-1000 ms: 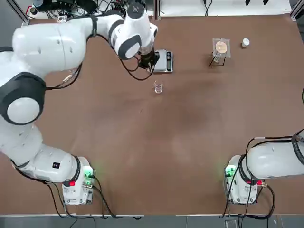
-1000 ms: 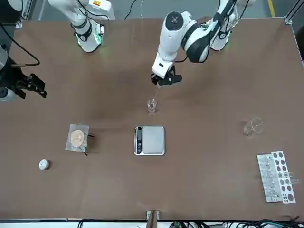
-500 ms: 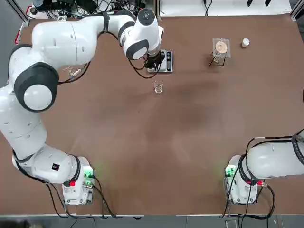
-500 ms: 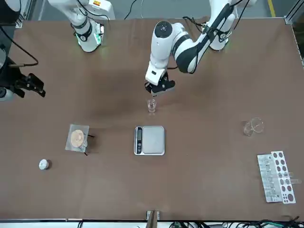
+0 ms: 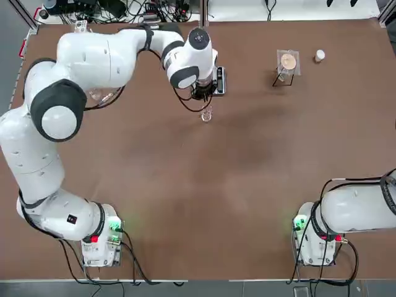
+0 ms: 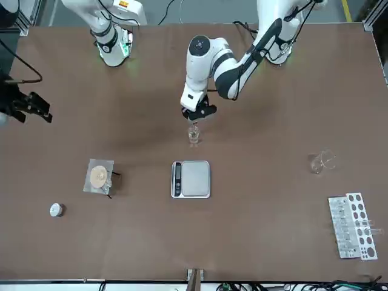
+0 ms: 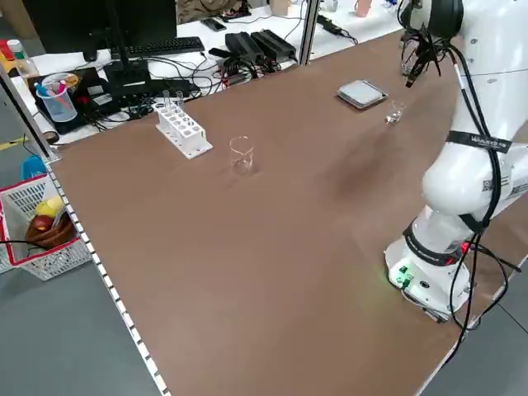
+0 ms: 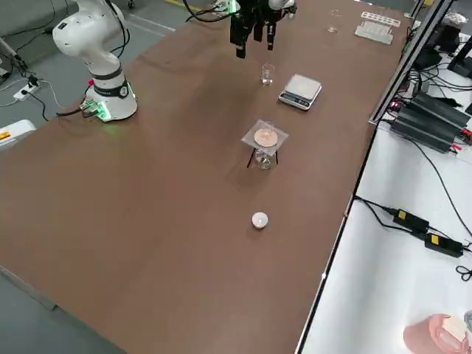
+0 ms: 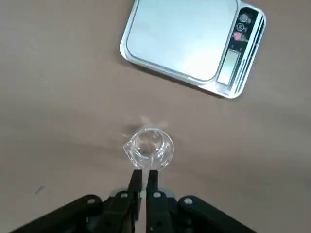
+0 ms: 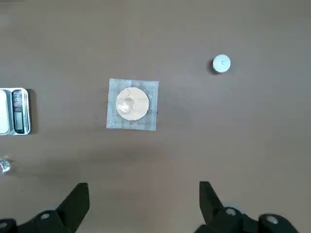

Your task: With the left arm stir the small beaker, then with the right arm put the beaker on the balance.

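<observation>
Beaker (image 9: 148, 148): I see it standing upright on the brown surface (image 5: 247, 185), beside the balance (image 6: 195, 180) on the side nearer the robot's bases, apart from it.
Left hand (image 9: 145, 171): I have it right over the beaker, its two fingers drawn narrow on what looks like a thin clear rod (image 9: 145, 180), the end of which reaches toward the glass.
Right hand (image 10: 144, 191): I have it parked out over the robot's right side of the surface, fingers wide, nothing between them.
Stirring: I judge this to be the step in hand, since the rod is at the beaker's mouth; I cannot tell how deep it reaches, or whether any stirring is complete.
Weighing: all of it is left, by my reckoning; the beaker is off the pan, and the right hand has yet to take hold of it.
Progress: I put the task in its first half, with the left hand needing to clear the beaker before I bring the right one across.
Beaker's mouth: it faces up, base flat on the surface.
Beaker's long axis: vertical, as far as I can make out, with no lean that I can see.
Beaker's spout: I read it as pointing roughly toward the robot's left, the way one goes from the balance's display to its pan.
</observation>
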